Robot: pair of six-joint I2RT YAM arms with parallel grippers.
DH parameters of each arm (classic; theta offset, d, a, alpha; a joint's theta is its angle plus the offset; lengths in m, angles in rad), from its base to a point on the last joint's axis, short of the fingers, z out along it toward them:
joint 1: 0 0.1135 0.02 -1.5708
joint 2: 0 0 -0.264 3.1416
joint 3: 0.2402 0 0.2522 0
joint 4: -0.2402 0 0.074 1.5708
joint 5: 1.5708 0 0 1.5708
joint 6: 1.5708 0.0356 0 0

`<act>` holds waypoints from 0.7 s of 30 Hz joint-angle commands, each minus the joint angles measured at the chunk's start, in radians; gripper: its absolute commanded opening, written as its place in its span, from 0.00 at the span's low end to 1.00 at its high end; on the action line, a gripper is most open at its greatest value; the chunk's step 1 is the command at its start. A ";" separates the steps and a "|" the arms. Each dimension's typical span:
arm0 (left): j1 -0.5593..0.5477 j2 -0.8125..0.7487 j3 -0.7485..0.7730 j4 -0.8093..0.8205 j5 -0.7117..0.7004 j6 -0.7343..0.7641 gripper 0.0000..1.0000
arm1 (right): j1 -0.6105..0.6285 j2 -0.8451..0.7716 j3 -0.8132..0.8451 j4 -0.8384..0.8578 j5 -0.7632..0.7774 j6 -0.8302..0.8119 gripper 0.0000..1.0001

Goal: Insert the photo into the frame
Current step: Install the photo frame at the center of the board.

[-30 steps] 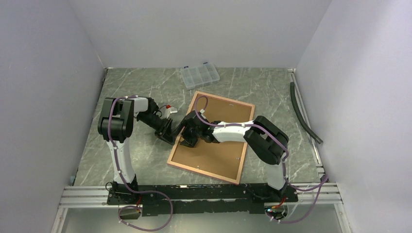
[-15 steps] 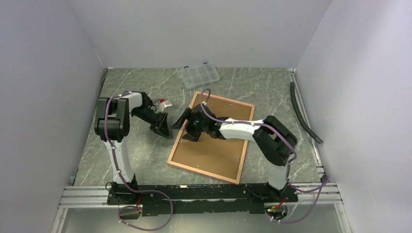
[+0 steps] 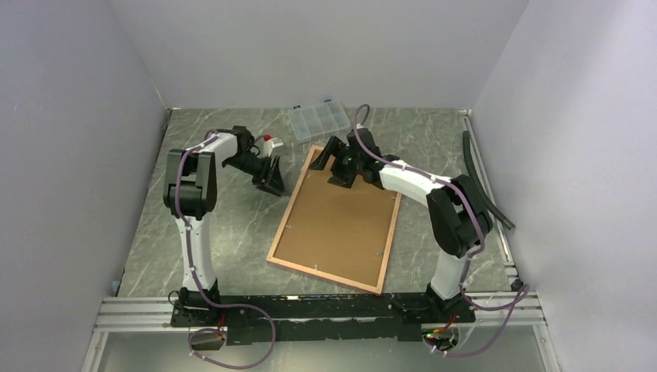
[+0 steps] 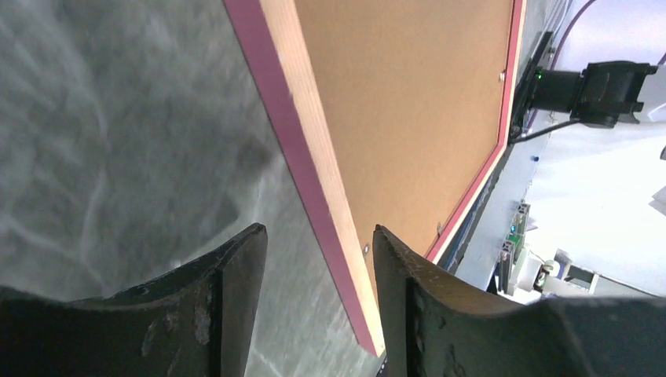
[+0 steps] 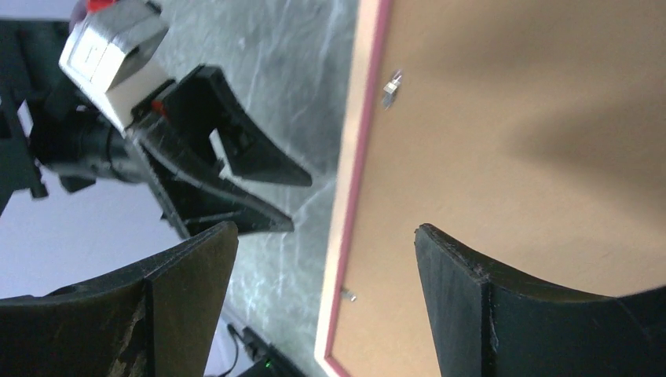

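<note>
The frame (image 3: 289, 206) lies face down in the middle of the marbled table (image 3: 225, 232), tilted a little clockwise, with its brown backing board (image 3: 341, 221) facing up and its pink border showing along the edges. The left arm stands up from its base at the lower left and folds back towards the centre, so the left gripper (image 3: 273, 180) hangs low over the table just left of the frame's upper left corner, apart from it. Its fingers (image 4: 228, 290) are spread and hold nothing; the frame's tan side runs past beyond them. The right arm stretches from the lower right up and leftwards over the frame's far end, near the clear compartment box (image 3: 318, 120). The right gripper (image 3: 333, 167) hovers above the upper left corner of the board, its fingers (image 5: 463, 283) set wide apart and empty, with a small metal tab (image 5: 390, 86) on the board in its view.
</note>
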 commanded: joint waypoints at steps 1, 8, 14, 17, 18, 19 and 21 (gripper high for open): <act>-0.044 0.057 0.104 0.074 0.031 -0.119 0.57 | -0.066 0.084 0.097 -0.031 -0.057 -0.140 0.86; -0.073 0.163 0.196 0.086 0.027 -0.151 0.40 | -0.087 0.261 0.265 -0.073 -0.087 -0.204 0.82; -0.077 0.188 0.196 0.085 0.013 -0.131 0.30 | -0.085 0.369 0.350 -0.042 -0.150 -0.176 0.78; -0.078 0.196 0.186 0.084 0.018 -0.127 0.24 | -0.079 0.400 0.366 -0.020 -0.169 -0.151 0.77; -0.078 0.194 0.180 0.089 0.022 -0.129 0.23 | -0.075 0.407 0.370 -0.017 -0.173 -0.145 0.76; -0.078 0.192 0.172 0.096 0.025 -0.132 0.22 | -0.068 0.412 0.374 -0.016 -0.173 -0.141 0.76; -0.077 0.188 0.156 0.109 0.030 -0.138 0.20 | -0.054 0.424 0.385 -0.019 -0.173 -0.133 0.75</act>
